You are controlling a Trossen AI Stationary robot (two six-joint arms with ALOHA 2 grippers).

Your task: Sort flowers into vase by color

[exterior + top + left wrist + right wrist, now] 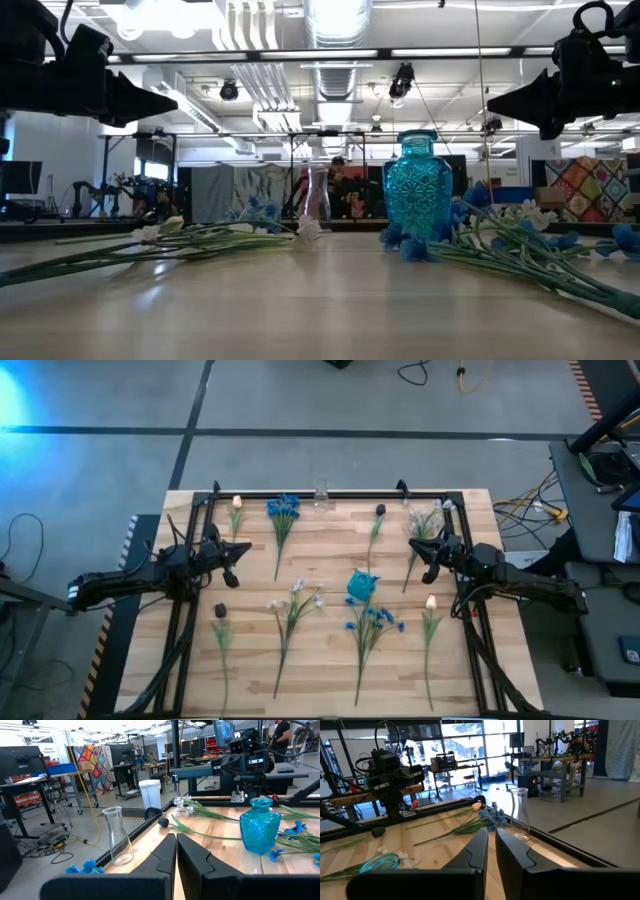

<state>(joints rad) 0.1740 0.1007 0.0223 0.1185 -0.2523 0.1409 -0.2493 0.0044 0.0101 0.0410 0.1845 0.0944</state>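
Several artificial flowers lie flat on the wooden table. Along the far side are a cream-yellow tulip (236, 505), a blue cluster (283, 508), a black bud (380, 511) and a white-pink spray (425, 520). Nearer lie a black bud (220, 610), a white-pink spray (300, 600), a blue cluster (375, 620) and a tulip (431, 603). A blue glass vase (361, 586) stands mid-table and a clear glass vase (321, 494) stands at the far edge. My left gripper (238, 550) and right gripper (418, 547) hover shut above the table, pointing at each other, holding nothing.
A black metal frame (330, 493) runs around the table's edges. In the low view both grippers (170, 103) (495, 103) sit well above the flowers and about level with the blue vase's rim. Cables and a workbench lie beyond the right edge (600, 470).
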